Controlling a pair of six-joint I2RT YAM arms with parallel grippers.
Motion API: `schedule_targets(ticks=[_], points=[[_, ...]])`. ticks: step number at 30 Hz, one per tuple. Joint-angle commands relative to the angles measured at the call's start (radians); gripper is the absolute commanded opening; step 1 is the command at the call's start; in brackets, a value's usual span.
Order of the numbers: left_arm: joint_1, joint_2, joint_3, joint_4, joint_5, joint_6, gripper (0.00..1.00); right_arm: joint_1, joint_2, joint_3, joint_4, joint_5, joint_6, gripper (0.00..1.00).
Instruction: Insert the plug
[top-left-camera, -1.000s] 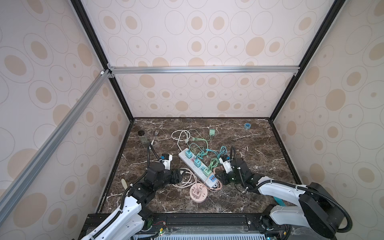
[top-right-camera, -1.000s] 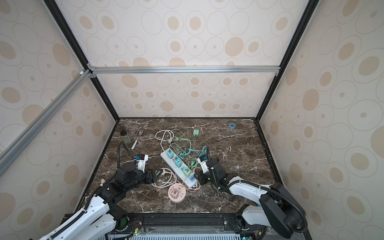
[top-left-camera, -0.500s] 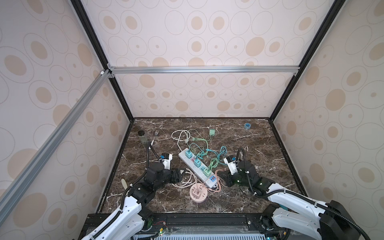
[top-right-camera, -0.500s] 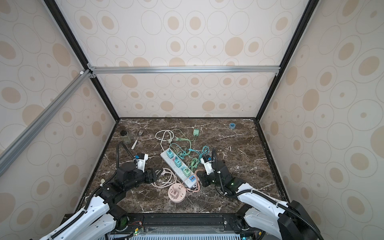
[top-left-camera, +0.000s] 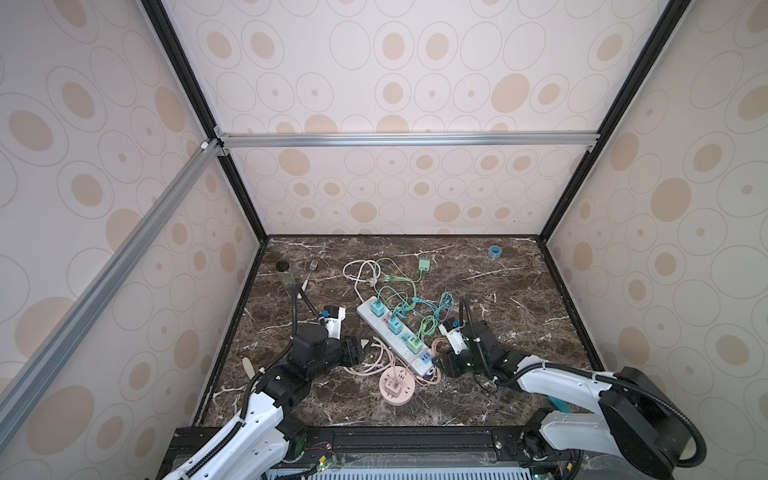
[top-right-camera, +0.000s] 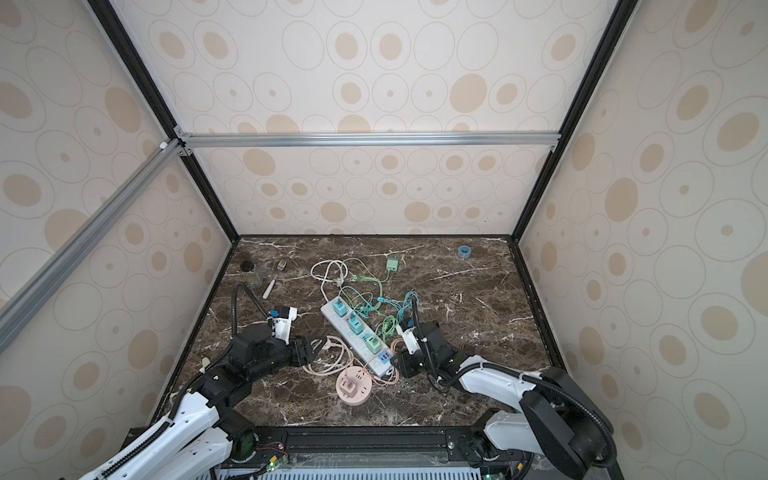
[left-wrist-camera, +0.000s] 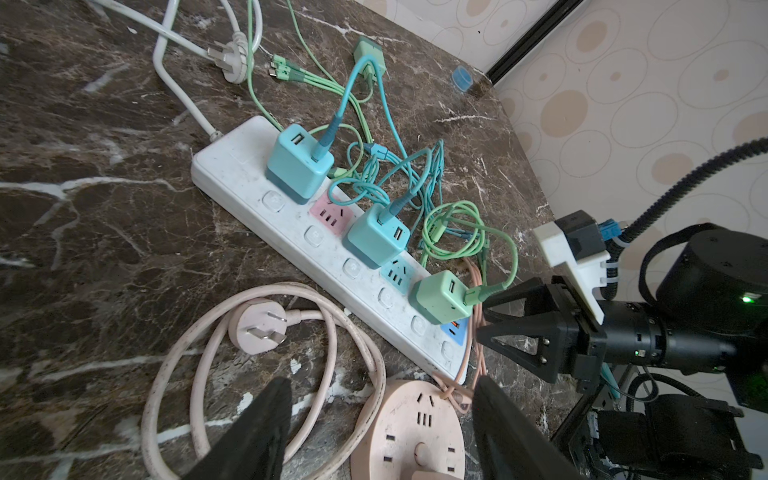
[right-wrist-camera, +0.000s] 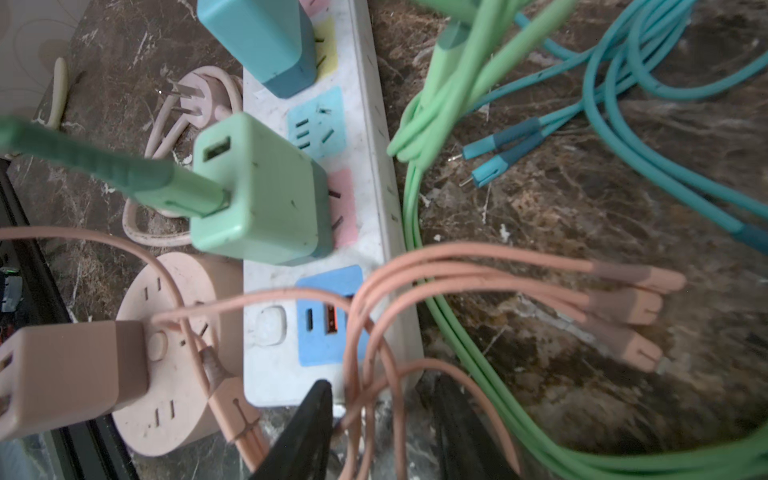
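Since a second ago my right gripper (right-wrist-camera: 382, 382) has gone from pinched together to parted, and it has stayed at the near end of the power strip (left-wrist-camera: 232, 166). My left arm has not shifted.

Nearest to me sits the round pink socket (left-wrist-camera: 411, 428), with a pink cube adapter (right-wrist-camera: 70, 370) standing in it. My left gripper (left-wrist-camera: 380, 382) hovers just over that socket's far edge, fingers (left-wrist-camera: 257, 436) spread wide and clamped on nothing. My right gripper's fingers (right-wrist-camera: 311, 419) stand apart too. Thin pink cables (right-wrist-camera: 457, 266) run loosely through the gap between them, and I cannot tell whether either finger touches them.

The pink plug (left-wrist-camera: 257, 328) lies loose on the marble inside its own coiled cord, prongs up. It is just beside the strip on my left and seated in nothing.

On the strip, a green charger (left-wrist-camera: 440, 297) sits in the outlet nearest my right gripper, with a green cable in its side. Farther along stand two teal chargers (left-wrist-camera: 376, 235), with open outlets between them.

Beyond the strip lies a tangle of green and teal cables, then a white plug (left-wrist-camera: 228, 62) and a loose green charger (top-left-camera: 424, 264). A blue tape roll (top-left-camera: 494, 251) sits alone near the back wall.
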Motion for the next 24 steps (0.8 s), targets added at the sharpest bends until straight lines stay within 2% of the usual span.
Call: schedule_targets(ticks=[1, 8, 14, 24], points=[[0.012, -0.003, 0.016, 0.004, 0.011, 0.026, 0.69, -0.003, 0.051, 0.032, 0.051, -0.007, -0.022, 0.44], [0.013, -0.005, 0.019, -0.002, 0.008, 0.032, 0.69, -0.003, 0.099, 0.055, 0.095, -0.02, -0.015, 0.41], [0.014, 0.004, 0.016, 0.003, 0.005, 0.037, 0.69, -0.003, 0.109, 0.06, 0.106, -0.02, -0.01, 0.22], [0.014, 0.003, 0.014, 0.002, 0.003, 0.038, 0.69, -0.002, 0.055, 0.041, 0.079, -0.008, -0.004, 0.08]])
